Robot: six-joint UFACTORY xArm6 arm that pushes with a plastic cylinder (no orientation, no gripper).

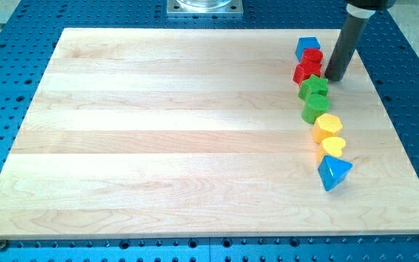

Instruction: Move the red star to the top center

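Note:
The red star [306,73] sits near the board's top right, in a column of blocks. A second red block [313,56], shape unclear, touches it from above, and a blue block [307,46] lies above that. A green star [313,88] touches the red star from below. My tip [334,77] rests on the board just to the right of the red star, very close to it or touching it. The dark rod rises toward the view's top right.
Below the green star the column continues with a rounded green block [315,109], a yellow hexagon [327,125], a yellow heart [333,146] and a blue triangle [334,173]. The wooden board [180,131] lies on a blue perforated table.

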